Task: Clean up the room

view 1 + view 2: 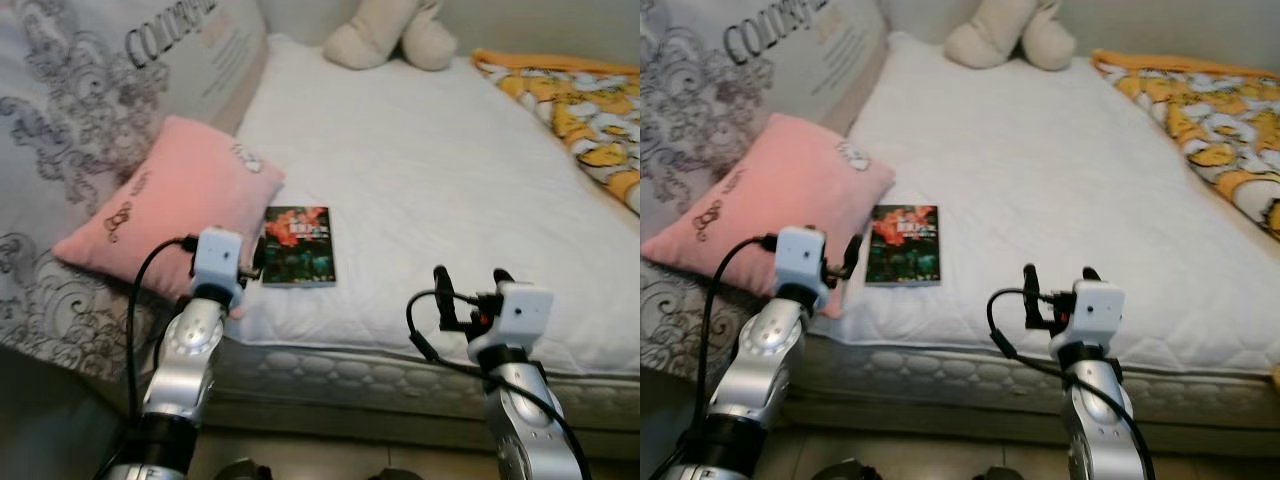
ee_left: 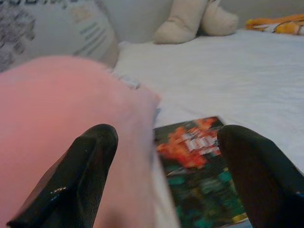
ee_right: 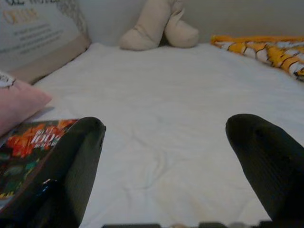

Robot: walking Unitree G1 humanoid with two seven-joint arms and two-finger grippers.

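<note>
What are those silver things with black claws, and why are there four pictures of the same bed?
The silver things are a robot's two arms. Two pictures come from cameras in its head, looking down at the bed. The other two come from cameras on its wrists, looking out between its black fingers.

On the white mattress lie a pink pillow, a book with a dark, colourful cover beside it, a beige stuffed toy at the far end, and an orange patterned blanket on the robot's right.

The left gripper is open, near the pillow and book. The right gripper is open too, over bare mattress. Neither holds anything.
</note>
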